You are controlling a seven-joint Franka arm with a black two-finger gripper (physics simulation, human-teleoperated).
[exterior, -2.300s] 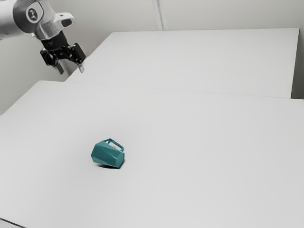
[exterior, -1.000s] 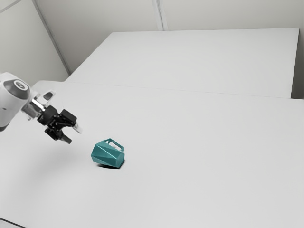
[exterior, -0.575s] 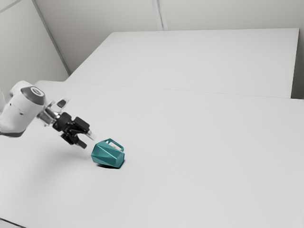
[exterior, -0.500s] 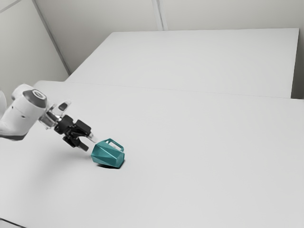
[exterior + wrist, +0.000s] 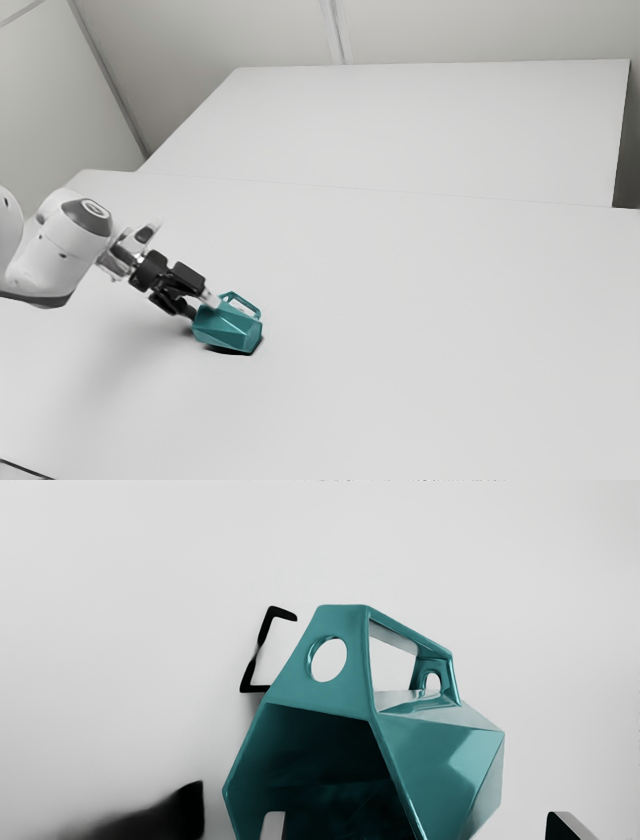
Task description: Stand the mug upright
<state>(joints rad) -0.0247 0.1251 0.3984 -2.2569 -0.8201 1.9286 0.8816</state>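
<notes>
At mouth [image 5: 325, 750] of sideways mug [image 5: 230, 328], gripper [image 5: 201, 306] spread open.

Looks bright and pale in the exterior view, lit softly and broadly. Spreads a faint grey shadow [image 5: 125, 365] over the surface [image 5: 420, 310] at lower left, darkening tightly beneath the mug [image 5: 228, 328]. In the wrist view, casts a black, handle-shaped shadow [image 5: 248, 677], glints along teal edges, sinks near-black inside.
</notes>
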